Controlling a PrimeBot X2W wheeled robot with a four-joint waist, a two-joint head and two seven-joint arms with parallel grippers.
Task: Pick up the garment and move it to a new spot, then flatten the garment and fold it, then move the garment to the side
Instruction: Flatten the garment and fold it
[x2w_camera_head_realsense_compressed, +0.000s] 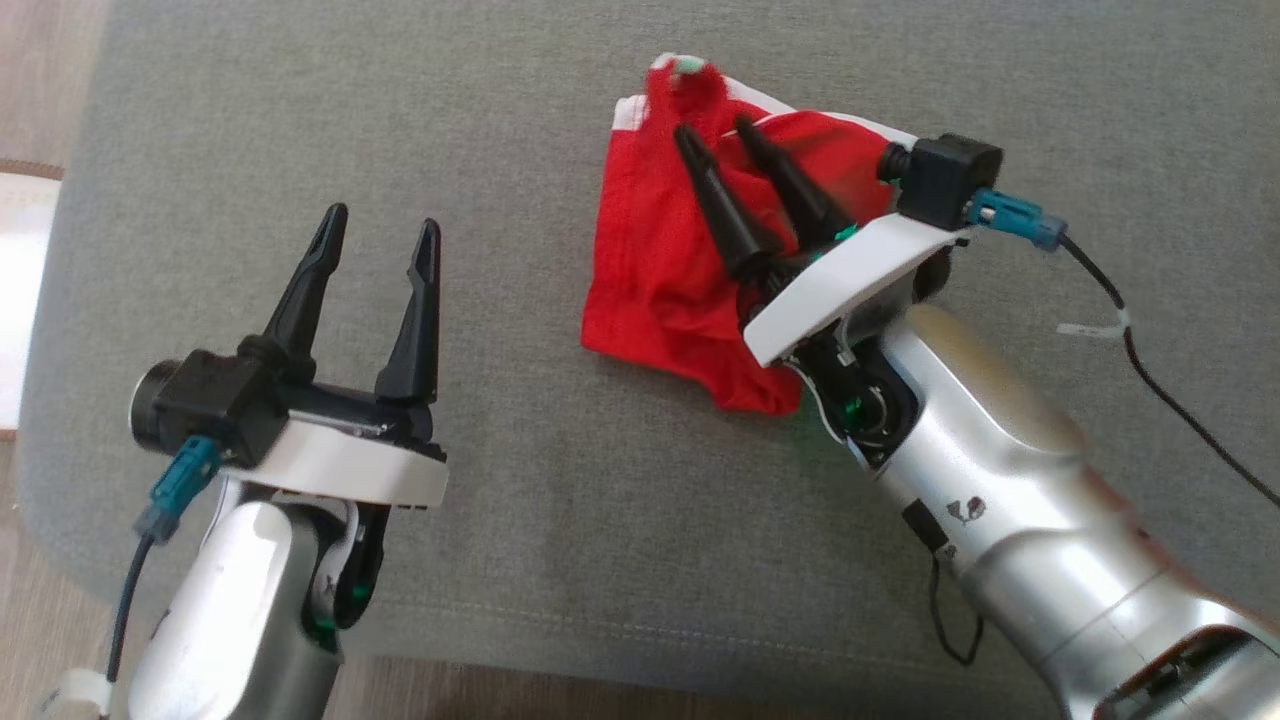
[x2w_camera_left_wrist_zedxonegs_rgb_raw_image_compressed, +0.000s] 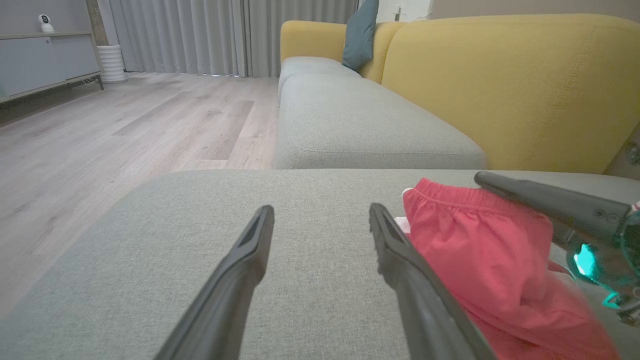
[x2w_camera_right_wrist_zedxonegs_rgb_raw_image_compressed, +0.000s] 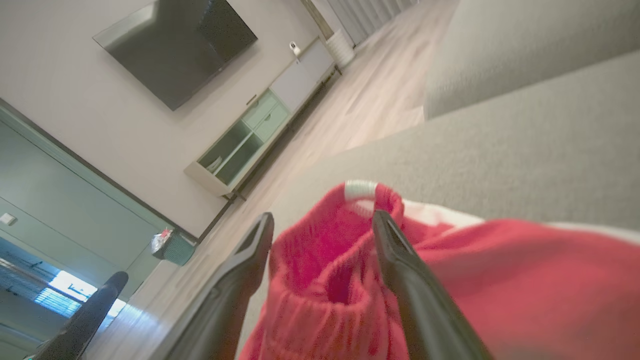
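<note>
The right gripper (x2w_camera_head_realsense_compressed: 712, 127) came in from the lower right of the head view, its silver forearm angled up and leftward across a grey fabric sofa cushion (x2w_camera_head_realsense_compressed: 500, 150). Its long dark jaws stood apart over a crumpled red garment with white trim (x2w_camera_head_realsense_compressed: 650, 270). In the right wrist view, a bunched fold of the red elastic waistband rose between the two jaws; whether either touched the cloth could not be told. The garment lay in a heap toward the cushion's far side, right of centre, well apart from the left gripper (x2w_camera_head_realsense_compressed: 384, 218). That gripper hovered above bare cushion at the lower left, jaws pointing away from the robot and spread wide with nothing between them. A yellow upholstered sofa back (x2w_camera_left_wrist_zedxonegs_rgb_raw_image_compressed: 500, 90) stood beyond.
</note>
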